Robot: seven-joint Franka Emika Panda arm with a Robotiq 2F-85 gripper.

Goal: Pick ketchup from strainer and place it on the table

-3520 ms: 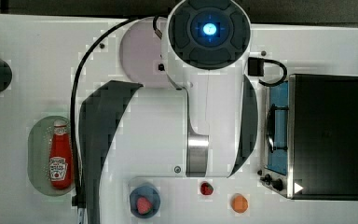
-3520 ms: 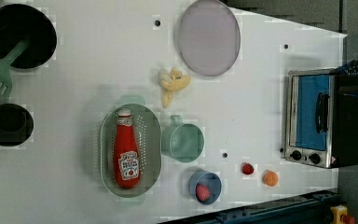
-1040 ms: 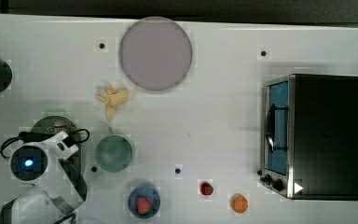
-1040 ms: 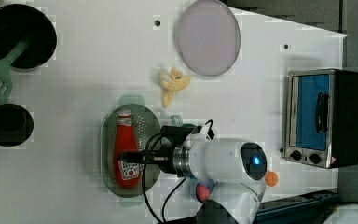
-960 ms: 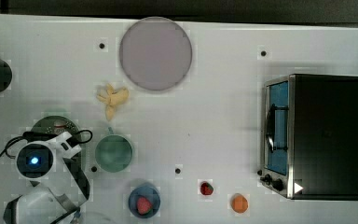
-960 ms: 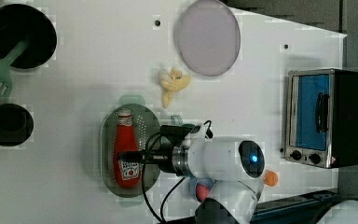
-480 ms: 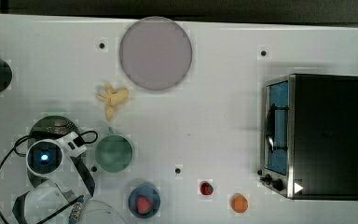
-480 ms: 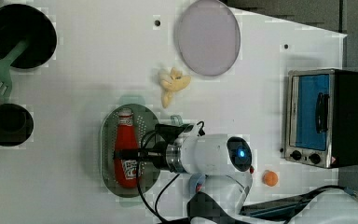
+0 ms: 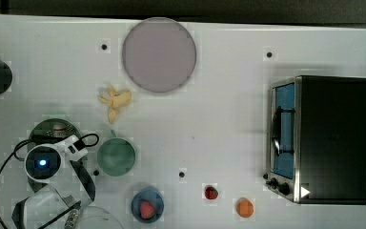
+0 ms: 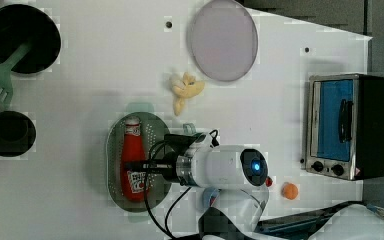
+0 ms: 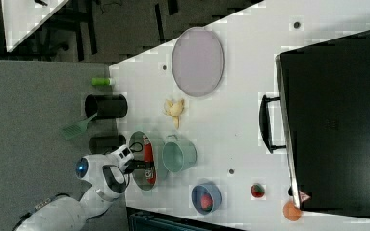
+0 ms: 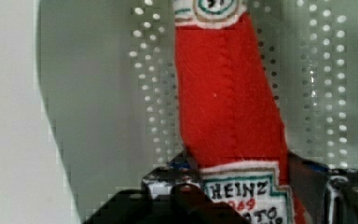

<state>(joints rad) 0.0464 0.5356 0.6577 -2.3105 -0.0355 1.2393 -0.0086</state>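
One red ketchup bottle [image 10: 132,160] lies flat in the pale grey-green strainer [image 10: 114,165], its white cap toward the left view's top. The gripper [image 10: 141,167] reaches in from the left view's right and sits over the bottle's label. In the wrist view a finger [image 12: 177,179] stands on each side of the bottle at the label's upper edge, close against it, and they are clenched on it. The strainer rests on the white worktop [image 9: 228,119], just beside a teal mug [image 9: 116,156] on the top view's right. Farther off are a lilac plate [image 9: 158,55], a banana peel [image 9: 115,101] and a toaster oven [image 9: 321,139].
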